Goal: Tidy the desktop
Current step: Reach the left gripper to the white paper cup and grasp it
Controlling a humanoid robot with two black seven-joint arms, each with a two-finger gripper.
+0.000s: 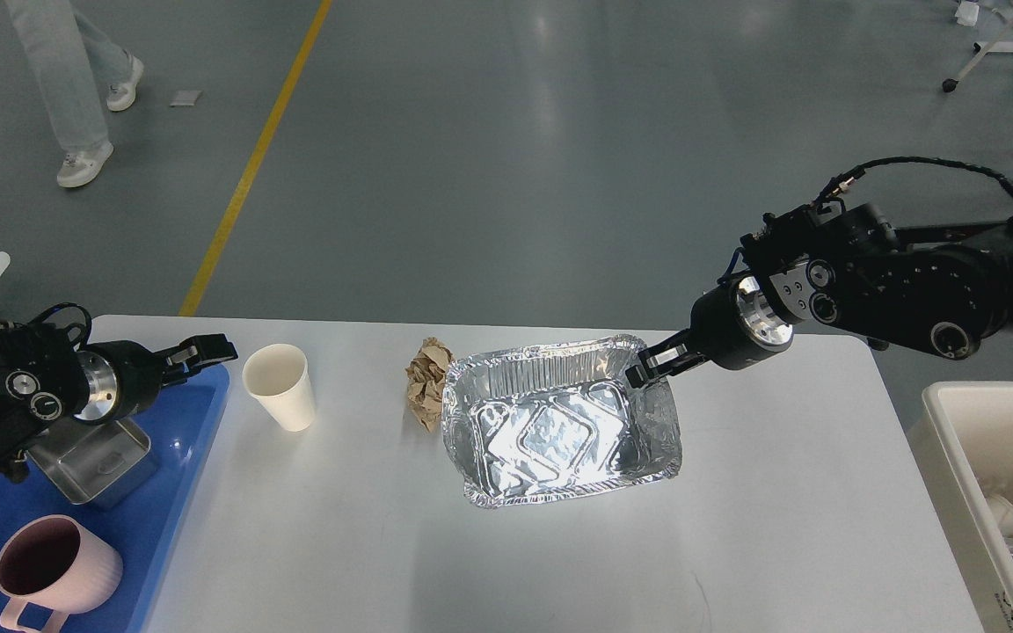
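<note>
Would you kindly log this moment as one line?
right gripper: shut on foil pan corner | left gripper: near paper cup, state unclear | desktop: crumpled paper left

- The whitish-grey desktop (779,527) carries a blue tray (177,492) over its left edge.
- A white paper cup (280,387) and crumpled brown paper (427,393) sit toward its far edge; a foil tray is held above it by the right gripper.
</note>
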